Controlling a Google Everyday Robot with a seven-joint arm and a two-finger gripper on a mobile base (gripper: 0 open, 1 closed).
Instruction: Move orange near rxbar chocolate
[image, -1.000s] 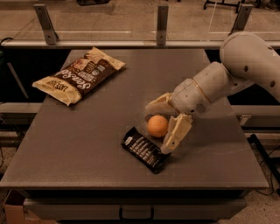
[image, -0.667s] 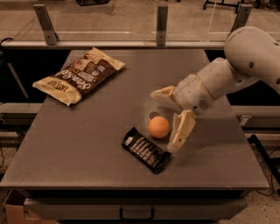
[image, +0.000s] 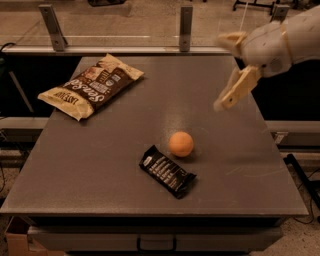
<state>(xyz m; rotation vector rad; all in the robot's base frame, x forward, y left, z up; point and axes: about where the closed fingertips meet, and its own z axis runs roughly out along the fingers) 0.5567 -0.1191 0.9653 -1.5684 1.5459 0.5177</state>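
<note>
Jaws spread wide apart, nothing btwn them. The cream two-finger gripper (image: 220, 71) hangs in the air above the desk's right edge, toward the back right corner. One finger (image: 231, 38) points left; the other slants down & left. Behind it the bulky white arm (image: 295, 32) runs off to the right.

The small round matte-skinned fruit, i.e. the orange (image: 181, 144), sits on the desk top approx. mid-desk, slightly toward the front edge, well apart from the gripper. Just beside it, on its front-left side, lies the flat black-wrapped bar w/ white lettering, the rxbar chocolate (image: 167, 171). It lies diagonally, one crimped end toward the left edge & the other toward the front right. Orange & bar are very close; can't tell if touching.

A large tan-and-brown chip bag (image: 91, 86) lies flat near the back left corner, well apart from both. All on the dark grey matte desk (image: 75, 165).
</note>
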